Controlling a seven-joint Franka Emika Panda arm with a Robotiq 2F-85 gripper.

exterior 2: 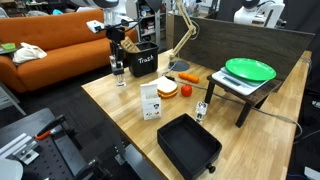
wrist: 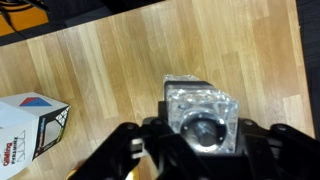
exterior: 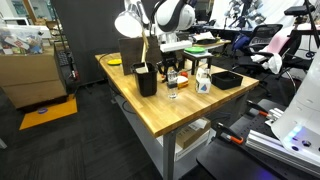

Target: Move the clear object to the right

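Note:
The clear object is a small colourless faceted glass jar, seen from above in the wrist view between my black fingers. My gripper is shut on it, with a finger against each side. In both exterior views the gripper hangs straight down over the jar, which is well above the wooden table beside the black box. The jar does not touch the table.
A black rectangular box stands right beside the jar. A white box, a black tray, a green plate on a stand, play food and a desk lamp are also on the table.

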